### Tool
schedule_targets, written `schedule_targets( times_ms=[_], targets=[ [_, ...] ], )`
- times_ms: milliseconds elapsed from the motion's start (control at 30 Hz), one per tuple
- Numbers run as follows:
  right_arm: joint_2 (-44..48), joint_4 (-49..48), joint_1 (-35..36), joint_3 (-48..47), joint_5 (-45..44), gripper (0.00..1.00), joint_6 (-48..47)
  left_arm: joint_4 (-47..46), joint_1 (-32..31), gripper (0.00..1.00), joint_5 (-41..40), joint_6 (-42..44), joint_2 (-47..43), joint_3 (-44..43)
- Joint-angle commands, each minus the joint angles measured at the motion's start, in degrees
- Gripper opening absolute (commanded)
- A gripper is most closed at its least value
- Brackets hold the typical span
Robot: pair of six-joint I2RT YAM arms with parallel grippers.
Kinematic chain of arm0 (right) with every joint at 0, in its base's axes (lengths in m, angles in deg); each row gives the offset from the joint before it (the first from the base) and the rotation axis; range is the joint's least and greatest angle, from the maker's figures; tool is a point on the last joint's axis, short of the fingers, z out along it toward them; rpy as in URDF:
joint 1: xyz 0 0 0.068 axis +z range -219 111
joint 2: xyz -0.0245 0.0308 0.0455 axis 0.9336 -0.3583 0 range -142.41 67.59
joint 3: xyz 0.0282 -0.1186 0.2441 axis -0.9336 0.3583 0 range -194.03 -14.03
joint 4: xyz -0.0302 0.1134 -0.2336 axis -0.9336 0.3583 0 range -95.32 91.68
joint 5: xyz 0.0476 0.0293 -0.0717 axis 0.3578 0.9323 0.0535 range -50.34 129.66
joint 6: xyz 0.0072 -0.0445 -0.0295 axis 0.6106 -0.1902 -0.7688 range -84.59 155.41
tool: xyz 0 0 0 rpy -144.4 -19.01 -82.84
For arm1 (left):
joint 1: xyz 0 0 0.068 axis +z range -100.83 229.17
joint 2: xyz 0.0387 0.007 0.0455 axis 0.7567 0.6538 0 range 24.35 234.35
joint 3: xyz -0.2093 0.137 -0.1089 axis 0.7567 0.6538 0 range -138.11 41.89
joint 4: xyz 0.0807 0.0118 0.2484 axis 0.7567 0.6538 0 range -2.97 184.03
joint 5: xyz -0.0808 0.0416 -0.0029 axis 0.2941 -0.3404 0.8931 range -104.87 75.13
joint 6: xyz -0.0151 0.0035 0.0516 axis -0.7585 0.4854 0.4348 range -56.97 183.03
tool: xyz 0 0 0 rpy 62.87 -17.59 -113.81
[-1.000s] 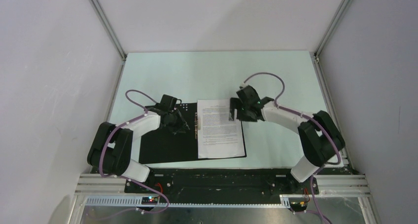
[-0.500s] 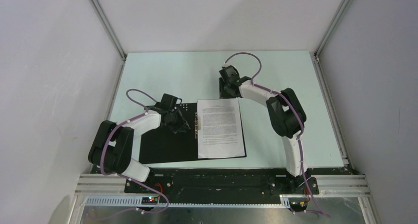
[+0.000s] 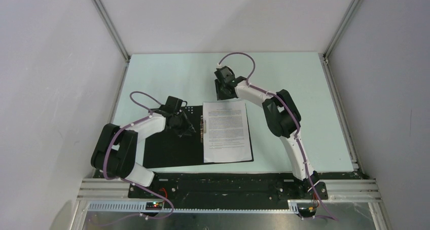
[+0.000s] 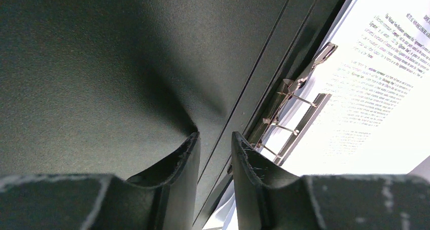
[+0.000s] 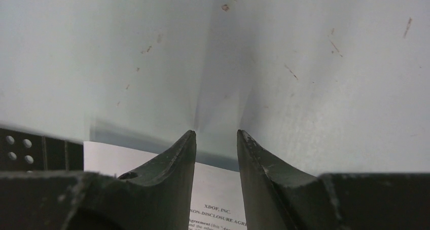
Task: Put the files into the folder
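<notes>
The large flat rectangular folder [image 3: 167,151] lies open on the pale green bench [image 3: 294,83] with its black inside facing up. The white paper sheet covered with dense black print [image 3: 227,131] rests flat on the folder's right half, just beside the silver metal clip [image 4: 291,113] at the spine. We judge that it lies there so the clip can take its left edge.

Our left hand [image 4: 214,139] hangs low over the black left leaf near the spine. Its fingers stand a little apart with nothing between them. We read this as a place to pin the leaf down, so the folder keeps from sliding or swinging shut.

Our right hand [image 5: 215,136] sits at the far end of the sheet, with its tips over bare bench just past the paper's top edge. It is partly spread and empty. From there it could nudge the sheet square. We see no blank sheets in any view.
</notes>
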Motion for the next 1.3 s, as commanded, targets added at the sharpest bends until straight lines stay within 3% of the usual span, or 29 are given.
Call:
schedule_targets(
  times_ms=[0,1267],
  targets=[
    [-1.78,2.58,0.76,-3.08,0.98,0.4,-0.84,0.35,0.45,0.35,-1.43,0.4,0.99,-0.51],
    [3.26,2.17,3.07,2.14,1.35,0.4,1.97,0.32,0.46,0.35,-1.31,0.23,1.71,-1.54]
  ],
)
